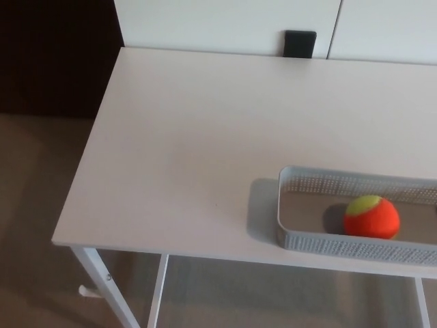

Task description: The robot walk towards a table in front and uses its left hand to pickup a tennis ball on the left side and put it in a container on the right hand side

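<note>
a two-tone tennis ball (371,216), orange with a yellow-green cap, lies inside the grey perforated container (321,242) at the right of the white tabletop (191,150), seen from the robot's head camera. the ball rests on the container's floor towards its front wall, and it is the only thing visible in there. the container's right end runs out of the picture, so the rest of its contents cannot be told.

neither the left hand nor the right hand shows, so whether their fingers are wide, narrow or holding anything cannot be told. the left side of the tabletop, where the task places the ball, carries nothing.

judged from this layout, the pick-and-place step looks done, with the ball already in the container it was meant for. little seems to remain; the next move would call only for keeping the arms away from the container's low walls, so that it is not nudged along the smooth tabletop towards the near edge it sits beside.

a small black plate (300,44) sits on the wall behind.
</note>
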You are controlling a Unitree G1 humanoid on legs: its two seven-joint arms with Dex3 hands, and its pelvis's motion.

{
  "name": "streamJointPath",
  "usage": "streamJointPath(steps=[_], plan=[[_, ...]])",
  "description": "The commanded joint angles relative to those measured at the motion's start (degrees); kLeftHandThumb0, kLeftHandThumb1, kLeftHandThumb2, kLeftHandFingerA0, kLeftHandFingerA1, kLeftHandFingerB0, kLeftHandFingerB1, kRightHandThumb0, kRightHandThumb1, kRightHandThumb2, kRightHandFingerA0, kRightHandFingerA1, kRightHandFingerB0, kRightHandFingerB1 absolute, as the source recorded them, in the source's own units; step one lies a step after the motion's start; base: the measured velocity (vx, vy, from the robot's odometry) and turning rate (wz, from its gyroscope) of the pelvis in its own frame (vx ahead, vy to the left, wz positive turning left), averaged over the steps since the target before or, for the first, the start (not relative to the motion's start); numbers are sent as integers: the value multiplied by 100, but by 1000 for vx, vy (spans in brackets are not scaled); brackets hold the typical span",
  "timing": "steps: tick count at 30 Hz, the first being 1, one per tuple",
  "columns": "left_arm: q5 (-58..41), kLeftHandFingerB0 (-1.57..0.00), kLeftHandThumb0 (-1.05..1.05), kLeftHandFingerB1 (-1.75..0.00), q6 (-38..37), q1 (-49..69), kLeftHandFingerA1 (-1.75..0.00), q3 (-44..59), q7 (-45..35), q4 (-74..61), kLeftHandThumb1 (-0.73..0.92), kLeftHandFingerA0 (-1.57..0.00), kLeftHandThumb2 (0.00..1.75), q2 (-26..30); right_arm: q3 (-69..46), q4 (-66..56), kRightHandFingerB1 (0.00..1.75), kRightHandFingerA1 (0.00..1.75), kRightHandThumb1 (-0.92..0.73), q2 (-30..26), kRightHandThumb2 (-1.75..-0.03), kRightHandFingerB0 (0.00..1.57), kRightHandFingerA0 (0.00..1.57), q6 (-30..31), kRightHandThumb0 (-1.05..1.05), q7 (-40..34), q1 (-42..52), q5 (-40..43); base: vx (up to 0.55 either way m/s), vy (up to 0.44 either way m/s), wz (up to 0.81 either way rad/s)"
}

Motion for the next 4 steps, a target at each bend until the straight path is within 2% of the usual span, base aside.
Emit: streamJointPath(steps=[1, 2, 3, 4], plan=[[128, -33, -41, -43, -961, -102, -47, -45, 611, 310, 47, -32, 53, 189, 98, -68, 37, 43, -54, -179, -56, 45, 60, -217, -38, -329, -13, -234, 0, 0, 0], [122, -33, -41, -43, -995, -112, -47, -56, 626, 347, 47, -32, 53, 196, 103, -65, 37, 43, -54, -180, -56, 45, 60, -220, -38, -335, -14, -234, 0, 0, 0], [73, -26, -43, -47, -970, -182, -50, -80, 554, 427, 42, -25, 65, 169, 93, -100, 48, 55, -45, -199, -76, 39, 52, -228, -45, -324, -28, -222, 0, 0, 0], [48, -26, -43, -47, -974, -217, -50, -96, 530, 479, 42, -25, 65, 161, 89, -114, 48, 55, -45, -207, -76, 39, 52, -232, -45, -322, -34, -217, 0, 0, 0]])
